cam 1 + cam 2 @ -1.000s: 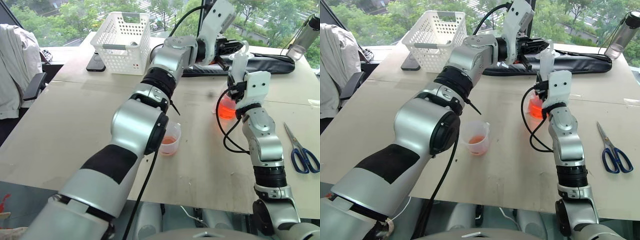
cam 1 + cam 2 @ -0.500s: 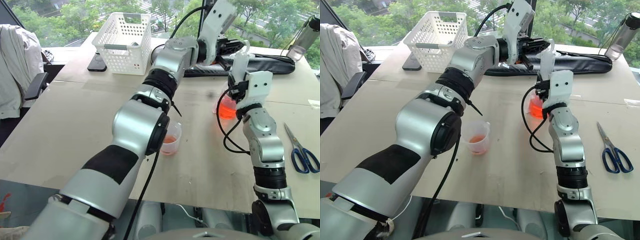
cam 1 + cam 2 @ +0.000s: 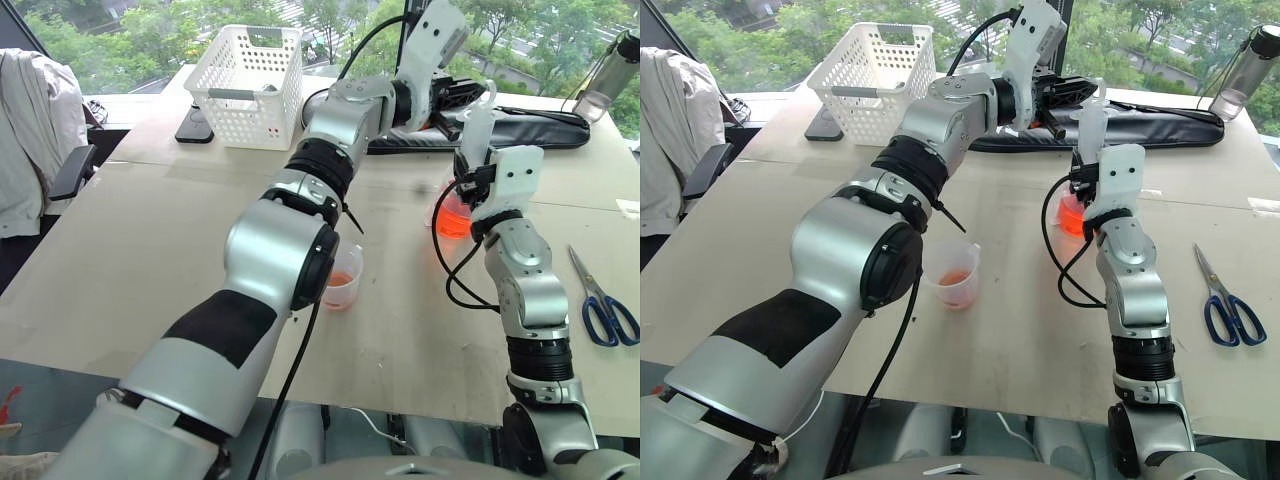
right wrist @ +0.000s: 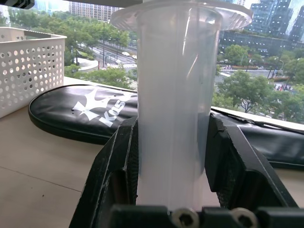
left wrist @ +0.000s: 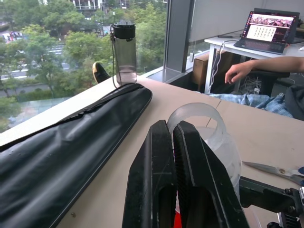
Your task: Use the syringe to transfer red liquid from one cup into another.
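Observation:
My right gripper [image 3: 474, 165] is shut on the syringe [image 3: 481, 120], holding its clear barrel [image 4: 173, 71] upright between both fingers. The lower end of the syringe is hidden behind the gripper. Directly behind and below it stands a clear cup [image 3: 452, 215] deep with red liquid, mostly covered by my right arm. My left gripper [image 5: 169, 126] is shut and reaches across level to the syringe's top, its tips right by the clear flange [image 5: 209, 118]; I cannot tell if they touch. A second clear cup [image 3: 342, 280], with a shallow layer of red liquid, stands nearer, beside my left arm.
A white basket [image 3: 248, 70] and a dark phone [image 3: 192, 125] sit at the back left. A long black bag [image 3: 530, 128] lies behind the syringe, with a bottle [image 3: 610, 65] at the far right. Blue scissors [image 3: 603, 300] lie right. A person's hand [image 5: 240, 71] shows beyond.

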Controlling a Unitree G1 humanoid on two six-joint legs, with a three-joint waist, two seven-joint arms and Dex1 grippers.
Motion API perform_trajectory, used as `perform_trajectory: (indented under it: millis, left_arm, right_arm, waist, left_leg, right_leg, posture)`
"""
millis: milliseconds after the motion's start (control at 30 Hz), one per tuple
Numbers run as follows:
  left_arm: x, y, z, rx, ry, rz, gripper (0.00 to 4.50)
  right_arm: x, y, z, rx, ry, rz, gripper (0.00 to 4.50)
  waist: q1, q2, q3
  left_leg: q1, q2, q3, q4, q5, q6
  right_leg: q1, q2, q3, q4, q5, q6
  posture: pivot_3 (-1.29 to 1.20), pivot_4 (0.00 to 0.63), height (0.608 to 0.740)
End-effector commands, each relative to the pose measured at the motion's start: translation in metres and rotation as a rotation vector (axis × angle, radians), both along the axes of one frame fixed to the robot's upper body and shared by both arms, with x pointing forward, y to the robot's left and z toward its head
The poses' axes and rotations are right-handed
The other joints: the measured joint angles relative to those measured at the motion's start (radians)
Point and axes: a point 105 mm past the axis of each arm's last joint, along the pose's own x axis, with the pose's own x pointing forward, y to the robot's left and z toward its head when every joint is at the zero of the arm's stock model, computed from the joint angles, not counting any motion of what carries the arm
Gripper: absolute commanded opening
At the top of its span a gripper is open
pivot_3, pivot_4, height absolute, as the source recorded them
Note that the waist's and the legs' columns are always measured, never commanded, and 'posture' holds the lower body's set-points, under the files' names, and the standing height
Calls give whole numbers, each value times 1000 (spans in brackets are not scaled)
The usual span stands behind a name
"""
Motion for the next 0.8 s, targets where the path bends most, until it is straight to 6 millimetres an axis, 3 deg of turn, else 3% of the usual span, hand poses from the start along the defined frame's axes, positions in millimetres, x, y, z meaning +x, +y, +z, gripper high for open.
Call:
perform_trajectory:
  millis: [33, 367, 500, 600, 800]
  left_arm:
    - [-11, 2, 65, -119, -178, 15, 0]
    - [-11, 0, 60, -112, -165, 3, 0]
    - [-14, -1, 50, -96, -117, -59, 0]
    - [-14, 3, 45, -85, -98, -82, 941]
    - [-16, 28, 57, -149, -101, -119, 3813]
  right_arm:
    - [-3, 6, -9, -13, 32, 29, 1476]
    - [-2, 2, -4, -7, 11, 16, 1476]
    - [-3, -2, 18, 22, -66, 2, 1476]
    - [-5, -7, 35, 42, -121, -5, 1476]
    - [-11, -12, 54, 63, -172, 15, 1475]
  waist:
    - [0, 0, 0]
    - [0, 0, 0]
    - [0, 0, 0]
    - [0, 0, 0]
    - [-1, 0, 0]
  left_leg:
    - [0, 0, 0, 0, 0, 0]
    - [0, 0, 0, 0, 0, 0]
    - [0, 0, 0, 0, 0, 0]
    - [0, 0, 0, 0, 0, 0]
    - [0, 0, 0, 0, 0, 0]
  right_leg:
    - [0, 0, 0, 0, 0, 0]
    - [0, 0, 0, 0, 0, 0]
    - [0, 0, 0, 0, 0, 0]
    - [0, 0, 0, 0, 0, 0]
    - [0, 0, 0, 1, 0, 0]
  posture:
    - [0, 150, 724]
    - [0, 150, 724]
    - [0, 150, 724]
    - [0, 150, 724]
    - [0, 150, 724]
